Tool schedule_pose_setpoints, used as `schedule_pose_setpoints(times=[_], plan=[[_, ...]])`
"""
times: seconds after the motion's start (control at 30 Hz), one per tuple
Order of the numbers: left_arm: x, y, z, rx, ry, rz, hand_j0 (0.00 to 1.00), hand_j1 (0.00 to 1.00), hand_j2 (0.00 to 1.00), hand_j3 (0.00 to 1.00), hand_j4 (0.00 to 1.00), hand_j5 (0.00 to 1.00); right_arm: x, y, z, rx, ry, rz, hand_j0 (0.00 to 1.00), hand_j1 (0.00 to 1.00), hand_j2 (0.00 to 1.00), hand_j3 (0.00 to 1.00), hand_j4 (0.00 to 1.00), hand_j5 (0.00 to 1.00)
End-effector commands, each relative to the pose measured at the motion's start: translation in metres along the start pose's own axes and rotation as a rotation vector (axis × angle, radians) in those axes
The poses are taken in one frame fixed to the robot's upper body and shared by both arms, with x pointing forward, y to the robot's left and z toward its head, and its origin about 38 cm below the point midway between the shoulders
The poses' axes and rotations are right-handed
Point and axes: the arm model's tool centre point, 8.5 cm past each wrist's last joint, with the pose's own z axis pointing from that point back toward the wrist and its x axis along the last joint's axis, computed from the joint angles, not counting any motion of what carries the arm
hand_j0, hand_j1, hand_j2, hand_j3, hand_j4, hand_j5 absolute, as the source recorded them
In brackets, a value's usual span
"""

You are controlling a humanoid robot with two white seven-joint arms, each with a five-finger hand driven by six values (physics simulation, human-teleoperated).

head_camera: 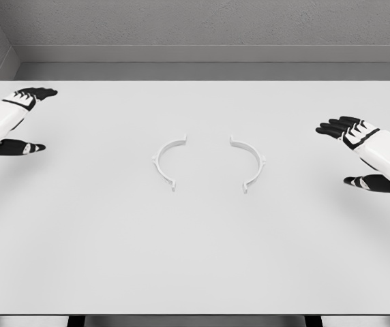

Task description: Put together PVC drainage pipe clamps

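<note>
While unheld — two clamp halves on table.

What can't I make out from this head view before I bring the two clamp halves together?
- Left hand: its arm is cut off by the picture's left edge.
- Right hand: its forearm runs off the right edge.
- Left clamp half and right clamp half: white on the white table, so end tabs and any holes are too small to tell.

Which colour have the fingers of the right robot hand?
Black, on the right robot hand; the head view shows it.
</note>
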Motion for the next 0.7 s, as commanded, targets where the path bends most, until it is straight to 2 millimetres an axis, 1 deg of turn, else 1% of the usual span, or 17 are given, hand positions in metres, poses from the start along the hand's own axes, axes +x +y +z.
schedule_pose_setpoints(times=[0.0, 0.1, 0.13, 0.17, 0.2, 0.23, 0.27, 0.3, 0.33, 0.37, 0.4, 0.53, 0.57, 0.67], plan=[[0.0, -0.002, 0.0, -0.001, -0.001, 0.009, 1.0, 1.0, 1.0, 1.0, 1.0, 1.0, 0.0, -0.001, 0.0, -0.007, 0.0, -0.005, 1.0, 1.0, 1.0, 1.0, 1.0, 1.0], [0.001, -0.003, -0.001, -0.002, -0.001, 0.008, 1.0, 1.0, 1.0, 1.0, 1.0, 1.0, -0.001, -0.002, -0.001, -0.005, 0.0, -0.001, 1.0, 1.0, 1.0, 1.0, 1.0, 1.0], [0.002, -0.005, -0.001, -0.008, -0.004, 0.011, 1.0, 1.0, 1.0, 1.0, 1.0, 1.0, -0.001, -0.006, -0.007, -0.016, -0.011, 0.007, 1.0, 1.0, 1.0, 1.0, 1.0, 1.0], [0.002, -0.005, -0.002, -0.007, -0.006, 0.01, 1.0, 1.0, 1.0, 1.0, 1.0, 1.0, -0.001, -0.015, -0.022, -0.045, -0.026, 0.03, 1.0, 1.0, 1.0, 1.0, 1.0, 1.0], [0.003, -0.006, -0.004, -0.011, -0.011, 0.011, 1.0, 1.0, 1.0, 1.0, 1.0, 1.0, -0.003, -0.015, -0.036, -0.021, -0.03, 0.065, 1.0, 1.0, 1.0, 1.0, 1.0, 1.0], [0.004, -0.008, -0.006, -0.017, -0.015, 0.011, 1.0, 1.0, 1.0, 1.0, 1.0, 1.0, -0.004, -0.012, -0.062, 0.012, -0.056, 0.077, 1.0, 1.0, 1.0, 1.0, 1.0, 1.0], [0.002, -0.009, -0.005, -0.02, -0.008, 0.013, 1.0, 1.0, 1.0, 1.0, 1.0, 1.0, -0.004, -0.004, -0.079, 0.065, -0.07, 0.076, 1.0, 1.0, 1.0, 1.0, 1.0, 1.0], [0.002, -0.01, -0.005, -0.022, -0.007, 0.015, 1.0, 1.0, 1.0, 1.0, 1.0, 1.0, -0.009, 0.004, -0.089, 0.114, -0.06, 0.061, 1.0, 1.0, 1.0, 1.0, 1.0, 1.0], [0.002, -0.01, -0.005, -0.022, -0.007, 0.015, 1.0, 1.0, 1.0, 1.0, 1.0, 1.0, -0.009, 0.004, -0.089, 0.114, -0.06, 0.061, 1.0, 1.0, 1.0, 1.0, 1.0, 1.0], [0.004, -0.015, -0.007, -0.029, -0.012, 0.022, 1.0, 1.0, 1.0, 1.0, 1.0, 1.0, -0.014, 0.007, -0.1, 0.139, -0.044, 0.073, 1.0, 1.0, 1.0, 1.0, 1.0, 1.0], [0.005, -0.023, -0.017, -0.026, -0.012, 0.047, 1.0, 1.0, 1.0, 1.0, 1.0, 1.0, -0.016, 0.007, -0.123, 0.16, -0.049, 0.085, 1.0, 1.0, 1.0, 1.0, 1.0, 1.0], [0.005, -0.023, -0.017, -0.026, -0.012, 0.047, 1.0, 1.0, 1.0, 1.0, 1.0, 1.0, -0.016, 0.007, -0.123, 0.161, -0.049, 0.085, 1.0, 1.0, 1.0, 1.0, 1.0, 1.0], [0.004, -0.029, -0.033, -0.046, -0.014, 0.056, 1.0, 1.0, 1.0, 1.0, 1.0, 1.0, -0.027, 0.015, -0.145, 0.217, -0.039, 0.057, 1.0, 1.0, 1.0, 1.0, 1.0, 1.0], [0.005, -0.03, -0.036, -0.044, -0.017, 0.06, 1.0, 1.0, 1.0, 1.0, 1.0, 1.0, -0.023, 0.018, -0.15, 0.206, -0.045, 0.04, 1.0, 1.0, 1.0, 1.0, 1.0, 1.0]])
